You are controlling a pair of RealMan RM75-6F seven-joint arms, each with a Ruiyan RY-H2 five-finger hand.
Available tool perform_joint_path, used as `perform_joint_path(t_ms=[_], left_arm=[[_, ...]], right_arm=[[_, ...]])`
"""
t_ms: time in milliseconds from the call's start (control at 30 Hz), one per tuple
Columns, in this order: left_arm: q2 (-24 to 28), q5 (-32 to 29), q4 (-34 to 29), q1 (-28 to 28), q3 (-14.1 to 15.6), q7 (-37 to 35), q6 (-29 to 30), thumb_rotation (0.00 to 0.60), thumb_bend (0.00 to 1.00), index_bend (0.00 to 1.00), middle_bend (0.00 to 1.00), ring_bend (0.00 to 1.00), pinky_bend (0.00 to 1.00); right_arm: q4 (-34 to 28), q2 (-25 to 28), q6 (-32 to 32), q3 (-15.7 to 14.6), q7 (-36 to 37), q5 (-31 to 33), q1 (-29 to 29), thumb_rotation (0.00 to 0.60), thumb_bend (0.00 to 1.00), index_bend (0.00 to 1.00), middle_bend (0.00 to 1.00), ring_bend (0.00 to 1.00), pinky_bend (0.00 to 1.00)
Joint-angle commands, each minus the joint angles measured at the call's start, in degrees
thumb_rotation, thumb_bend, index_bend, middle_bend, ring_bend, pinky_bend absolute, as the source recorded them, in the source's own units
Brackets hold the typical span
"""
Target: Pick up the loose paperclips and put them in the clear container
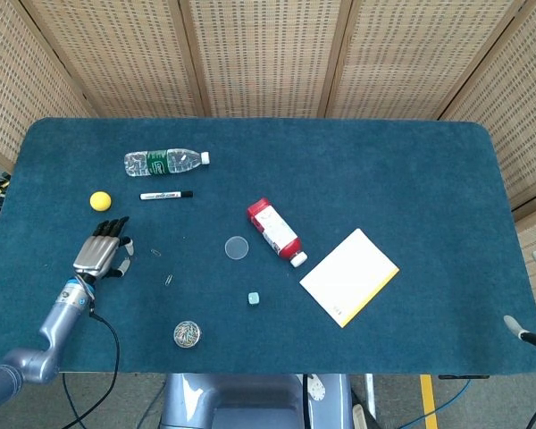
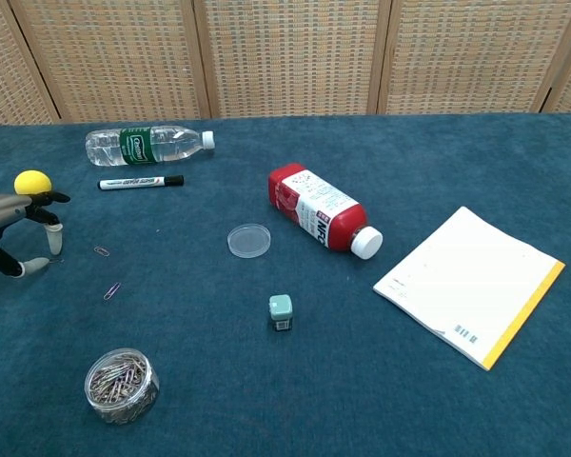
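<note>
My left hand (image 1: 102, 253) hovers low over the cloth at the table's left, fingers half open and pointing forward; the chest view shows it (image 2: 17, 233) at the left edge. One loose paperclip that lay under its fingertips still shows between them. Two more paperclips lie to its right, one (image 2: 102, 251) close by and one (image 2: 111, 290) nearer the front. The clear container (image 2: 121, 385), full of clips, stands at the front left, with its lid (image 2: 248, 240) lying apart. Only fingertips of my right hand (image 1: 516, 329) show at the far right edge, spread and holding nothing.
A yellow ball (image 1: 99, 200) sits just behind the left hand. A marker (image 1: 165, 195) and a water bottle (image 1: 165, 162) lie further back. A red bottle (image 1: 275, 231), a small green cube (image 1: 253, 298) and a notepad (image 1: 348, 276) occupy the middle and right.
</note>
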Motion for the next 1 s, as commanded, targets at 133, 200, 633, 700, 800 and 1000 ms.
perform_joint_path(t_ms=[133, 200, 633, 700, 800, 1000], left_arm=[[-0.79, 0.33, 1.01, 0.03, 0.09, -0.39, -0.06, 0.6, 0.41, 0.49, 0.0, 0.0, 0.0], [-1.07, 0.4, 1.35, -0.06, 0.03, -0.38, -0.08, 0.6, 0.41, 0.49, 0.0, 0.0, 0.0], [-2.61, 0.43, 2.87, -0.22, 0.01, -0.13, -0.78, 0.6, 0.42, 0.56, 0.0, 0.0, 0.0], [-2.75, 0.47, 3.03, -0.21, 0.0, -0.07, -0.74, 0.6, 0.42, 0.61, 0.0, 0.0, 0.0], [-2.93, 0.44, 3.36, -0.13, -0.04, 0.04, -0.71, 0.6, 0.41, 0.66, 0.0, 0.0, 0.0], [-2.96, 0.47, 3.61, 0.02, -0.08, -0.08, -0.72, 0.6, 0.41, 0.68, 0.0, 0.0, 0.0]], right_arm=[[0.01, 0.06, -0.02, -0.01, 0.15, -0.01, 0.0, 0.6, 0.0, 0.0, 0.0, 0.0, 0.0], [0.02, 0.06, -0.03, 0.0, 0.16, 0.0, 0.01, 0.6, 0.0, 0.0, 0.0, 0.0, 0.0], [0.17, 0.07, -0.18, 0.04, 0.36, 0.17, 0.06, 0.6, 0.0, 0.0, 0.0, 0.0, 0.0], [0.16, 0.08, -0.14, 0.05, 0.39, 0.16, 0.04, 0.6, 0.0, 0.0, 0.0, 0.0, 0.0], [0.16, 0.12, -0.11, 0.04, 0.58, 0.15, 0.02, 0.6, 0.0, 0.0, 0.0, 0.0, 0.0], [0.17, 0.13, -0.1, 0.0, 0.62, 0.03, 0.02, 0.6, 0.0, 0.0, 0.0, 0.0, 0.0]])
